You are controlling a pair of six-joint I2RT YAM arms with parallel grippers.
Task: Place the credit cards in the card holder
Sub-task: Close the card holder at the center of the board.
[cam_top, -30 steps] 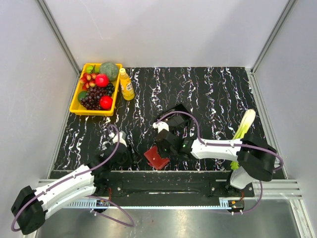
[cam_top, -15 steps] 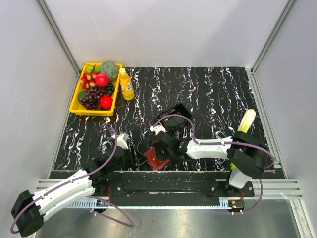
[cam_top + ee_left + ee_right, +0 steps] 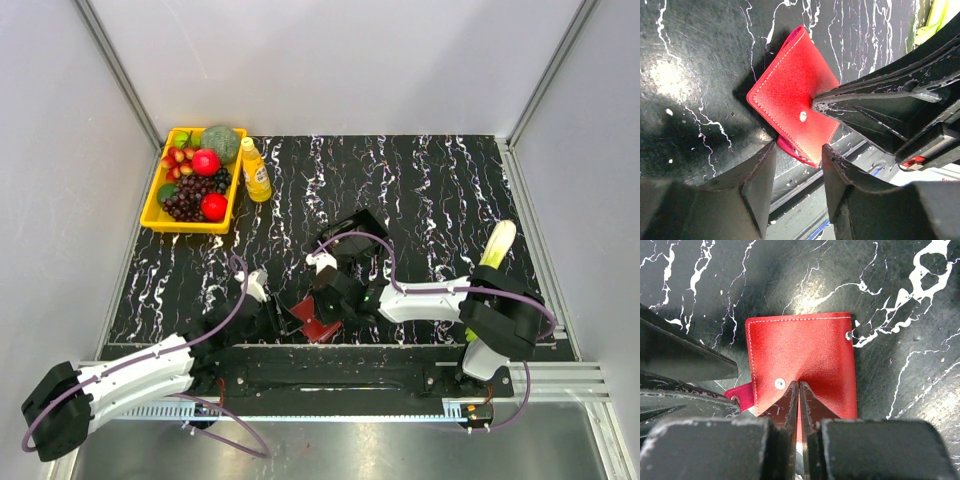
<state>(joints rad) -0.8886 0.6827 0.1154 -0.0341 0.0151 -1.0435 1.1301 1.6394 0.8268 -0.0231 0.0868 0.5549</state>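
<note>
Your right gripper is clenched, its two fingers pressed together. Their tips rest on the top face of the card holder, just beside a small metal snap stud.

The card holder lies flat and folded shut on the counter, close to the front edge and about midway along it. A pink tab sticks out at one side.

Your left gripper is released, with its fingers standing apart. It comes low from the left, and one corner of the card holder points into the gap between the fingers. I cannot tell whether either finger touches the leather.

The two grippers are just beside each other over the holder. A black box sits just behind them, toward the middle of the counter. A yellow tray of fruit and a small bottle stand side by side in the back left corner.
</note>
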